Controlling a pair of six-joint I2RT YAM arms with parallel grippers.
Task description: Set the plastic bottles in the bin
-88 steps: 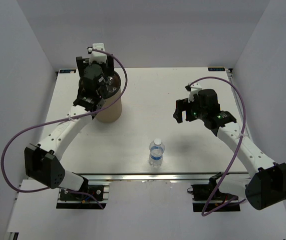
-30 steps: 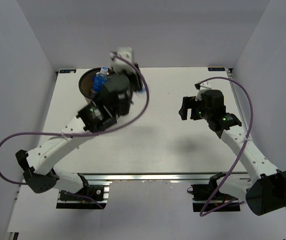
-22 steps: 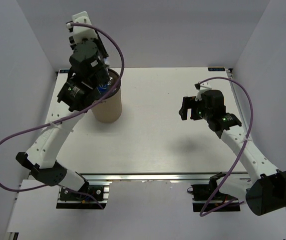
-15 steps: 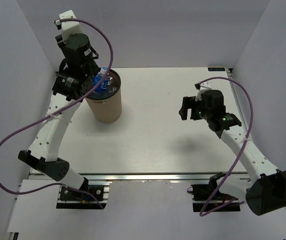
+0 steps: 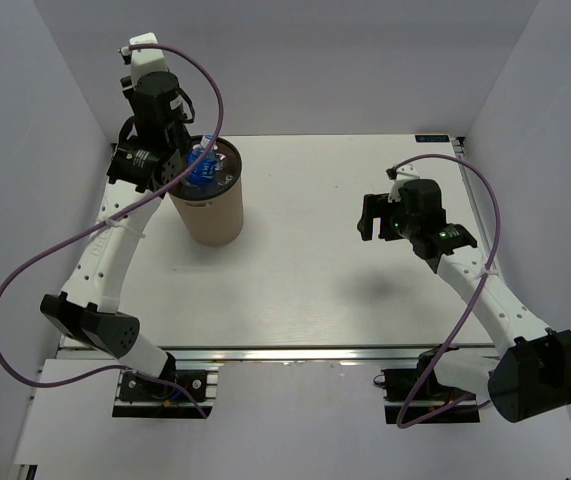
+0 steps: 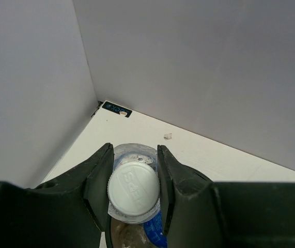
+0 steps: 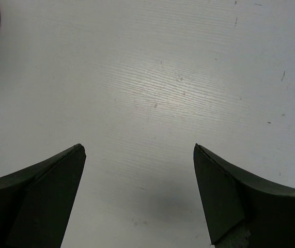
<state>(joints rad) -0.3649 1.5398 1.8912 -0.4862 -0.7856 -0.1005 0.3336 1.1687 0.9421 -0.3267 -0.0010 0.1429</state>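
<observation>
Top external view, starting from the left: my left gripper [image 5: 155, 99] hangs over the mouth of the bin [image 5: 208, 222], which stands upright at the far left part of the table [image 5: 315, 290]. The gripper is clamped on a bottle [image 5: 203, 166]. The blue label of another bottle shows just inside the dark rim, so I judge that one to be already in the bin. In the left wrist view the two jaws of the left gripper [image 6: 133, 155] press on both sides of the bottle neck, just under the white cap [image 6: 133, 187], and the bottle hangs down between them. How many other bottles lie in the bin I cannot tell, because the inside is dark and my arm covers a part of it. No other bottle shows on the table in this view, so I think this is a late step of the task, perhaps the last one: the release. The next move calls only for spreading the left jaws so that the bottle drops straight in, and then lifting the arm without knocking the rim. Further right, my right gripper [image 5: 370, 218] hovers above the bare table with its jaws wide apart and nothing between them, which the right wrist view [image 7: 138, 149] confirms.
</observation>
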